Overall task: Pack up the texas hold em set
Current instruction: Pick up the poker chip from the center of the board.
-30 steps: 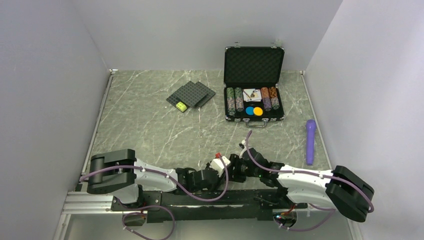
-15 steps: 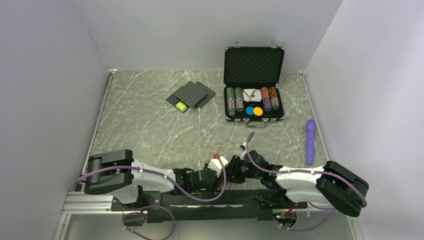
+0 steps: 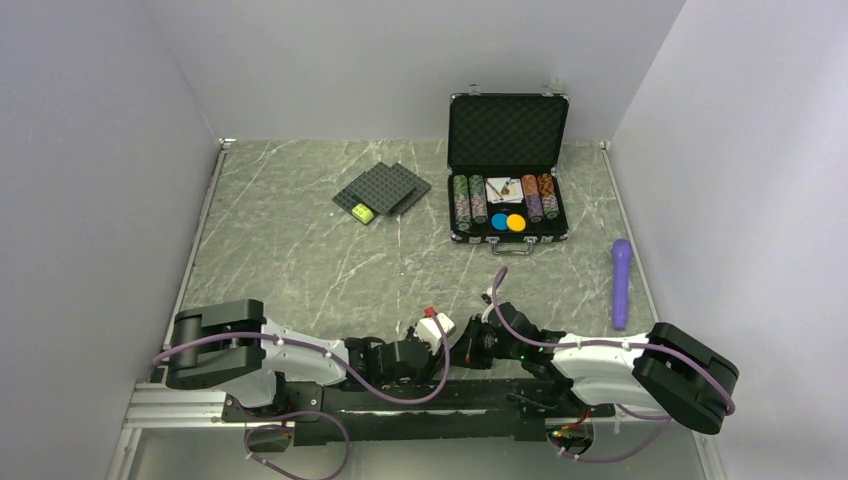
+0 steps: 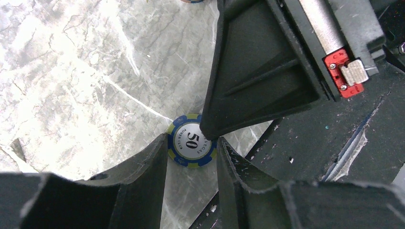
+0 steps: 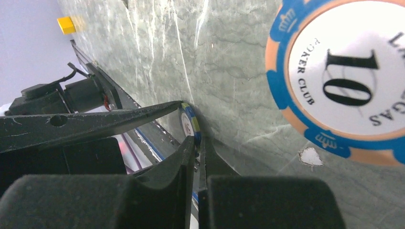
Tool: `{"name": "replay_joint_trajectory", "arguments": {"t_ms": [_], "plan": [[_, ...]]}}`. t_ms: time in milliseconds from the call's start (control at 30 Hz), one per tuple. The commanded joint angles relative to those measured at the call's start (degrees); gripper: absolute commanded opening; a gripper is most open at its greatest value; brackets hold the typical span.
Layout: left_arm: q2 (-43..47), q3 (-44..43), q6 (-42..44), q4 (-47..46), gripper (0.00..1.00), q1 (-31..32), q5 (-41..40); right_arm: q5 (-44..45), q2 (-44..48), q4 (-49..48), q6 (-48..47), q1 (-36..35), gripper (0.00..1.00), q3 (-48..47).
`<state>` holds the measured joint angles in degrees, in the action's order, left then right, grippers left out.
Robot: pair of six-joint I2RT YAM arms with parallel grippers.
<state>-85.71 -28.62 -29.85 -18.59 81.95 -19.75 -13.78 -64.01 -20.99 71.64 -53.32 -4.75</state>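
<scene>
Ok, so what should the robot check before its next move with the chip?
1. The left gripper holds the 50 chip by its rim: ok.
2. The right gripper pinches the same chip on its flat faces: ok, its jaws are nearly together around it.
3. Only one gripper holds the chip before it travels: not ok, both grip it now.
4. The case is open with its lid up: ok.
5. There is a free slot for this chip in the case: cannot tell, too small to see.
6. No chips are left out: not ok, a 10 chip lies flat on the table.
</scene>
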Motion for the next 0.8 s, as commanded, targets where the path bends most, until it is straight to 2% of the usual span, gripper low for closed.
{"name": "replay_joint_trajectory", "arguments": {"t_ms": [0,100,233,367,567,700,767], "plan": [[-1.14,3.29,-1.86,9.98,0.28,0.75,3.58,1.32,0.95,1.75,-1.07,-0.29,0.06,0.19],[-0.80,3.34,-1.79,9.85,0.29,0.87,3.41,1.93,1.73,2.55,-1.56,-0.29,0.00,-0.07],[-0.53,3.30,-1.88,9.96,0.32,0.98,3.32,2.89,3.57,3.22,-1.88,-0.30,0.00,-0.06],[0.44,3.25,-2.06,10.64,0.40,0.97,2.73,4.04,5.40,4.60,-2.28,-0.29,0.00,-0.19],[3.65,3.39,-1.75,11.73,0.69,1.09,1.30,4.97,7.15,6.75,-3.17,-0.36,0.00,-0.78],[6.96,2.69,-0.59,13.94,0.79,1.10,0.66,5.48,8.07,9.12,-4.66,-0.38,0.00,-2.26],[9.51,1.88,0.61,16.18,0.93,1.04,0.02,6.25,9.12,12.02,-6.25,-0.33,0.00,-4.16]]}}
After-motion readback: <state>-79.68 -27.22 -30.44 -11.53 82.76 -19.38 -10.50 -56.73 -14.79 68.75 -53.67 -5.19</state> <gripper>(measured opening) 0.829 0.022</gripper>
